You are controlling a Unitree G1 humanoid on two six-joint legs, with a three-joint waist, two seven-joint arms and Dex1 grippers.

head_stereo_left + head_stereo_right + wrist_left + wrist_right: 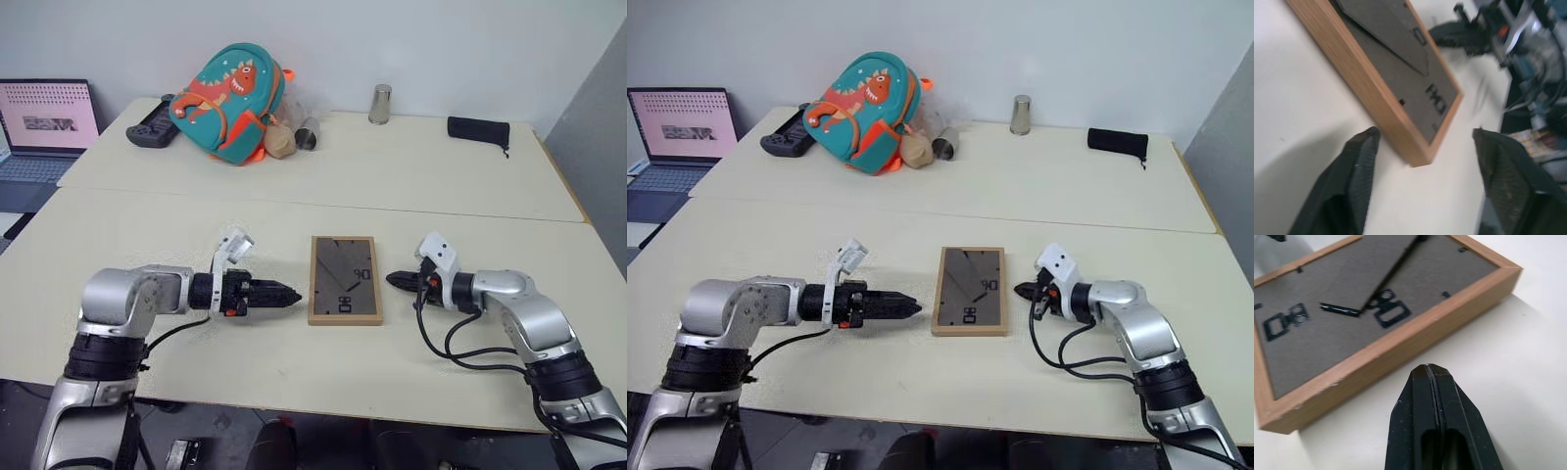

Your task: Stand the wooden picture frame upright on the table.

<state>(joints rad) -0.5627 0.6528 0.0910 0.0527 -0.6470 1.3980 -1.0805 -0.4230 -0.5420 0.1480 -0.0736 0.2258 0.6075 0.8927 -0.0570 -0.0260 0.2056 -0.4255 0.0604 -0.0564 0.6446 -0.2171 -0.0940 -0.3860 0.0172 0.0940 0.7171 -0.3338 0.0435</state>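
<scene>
The wooden picture frame (345, 279) lies flat on the table (176, 230) with its dark grey back panel facing up and the stand folded against it. My left gripper (291, 293) lies low over the table, just left of the frame and pointing at its near left edge. In the left wrist view its fingers (1359, 166) stand wide apart, with the frame's corner (1415, 147) ahead of the gap and not touching them. My right gripper (394, 281) points at the frame's right edge from a small gap away. It is shut with nothing in it (1426, 372).
On the far table stand a teal dinosaur backpack (230, 103), a black game controller (155, 127), a tipped cup (308, 134), a metal cup (380, 104) and a black pouch (478, 129). An open laptop (44, 122) sits at the far left.
</scene>
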